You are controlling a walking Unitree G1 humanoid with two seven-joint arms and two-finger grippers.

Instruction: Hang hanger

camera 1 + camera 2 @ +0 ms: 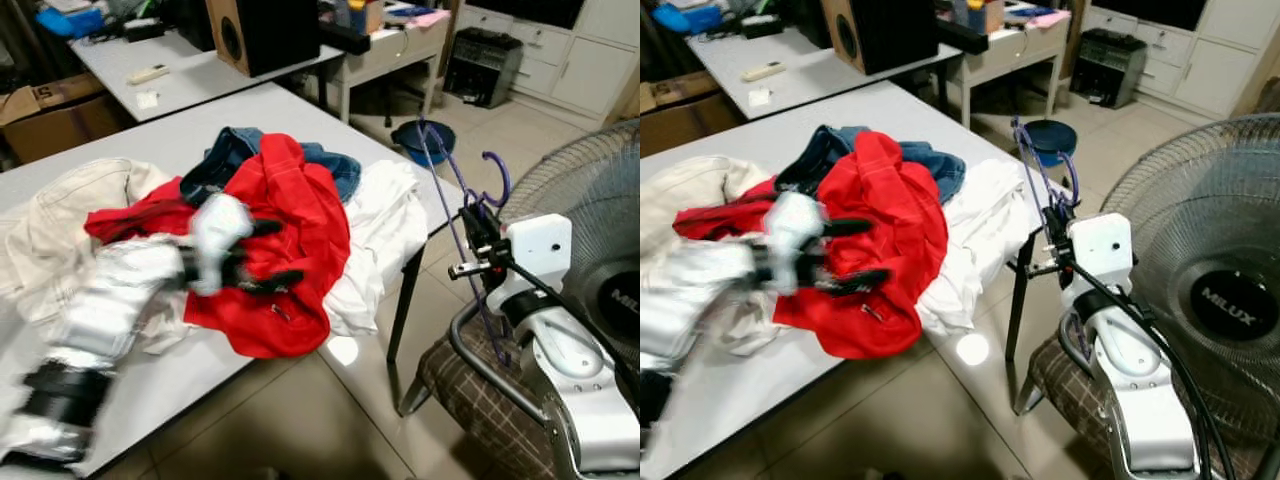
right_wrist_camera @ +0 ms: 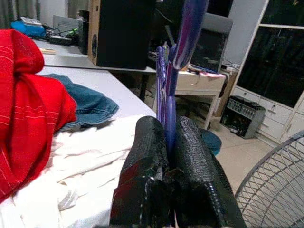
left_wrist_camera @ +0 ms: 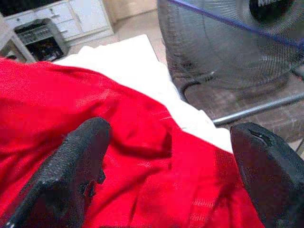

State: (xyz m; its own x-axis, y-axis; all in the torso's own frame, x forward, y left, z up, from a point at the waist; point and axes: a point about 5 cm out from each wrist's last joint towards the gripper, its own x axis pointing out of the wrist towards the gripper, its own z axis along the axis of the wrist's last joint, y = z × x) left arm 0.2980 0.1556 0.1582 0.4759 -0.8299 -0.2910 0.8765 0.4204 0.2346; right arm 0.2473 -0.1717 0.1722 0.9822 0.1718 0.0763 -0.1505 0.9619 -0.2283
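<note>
**Hanger clamped in the right gripper, left gripper spread over the clothes**

The right gripper (image 1: 478, 232) is off the table's (image 1: 200, 385) right edge, out over the floor, with its two fingers (image 2: 142, 156) pressed together on the purple hanger (image 1: 447, 200). The hanger is held on its side, reaching above and below the fingers, its hook close to them, clear of the table and of the clothes.

The left gripper (image 1: 268, 255) lies over the clothes pile in the middle of the table, blurred in the head views. Its fingers (image 3: 71, 175) are spread wide apart with nothing between them, just above the red shirt (image 1: 290, 215).

The shirt sits on top of the pile. Jeans (image 1: 235, 150) show behind it toward the far edge, a white garment (image 1: 385, 215) spills over the right edge, and a cream one (image 1: 70, 205) lies toward the left edge.

A fan (image 1: 590, 220) stands right of the table, a chair (image 1: 470, 385) below the right arm, and a blue bin (image 1: 422, 138) on the floor beyond the far right corner.
</note>
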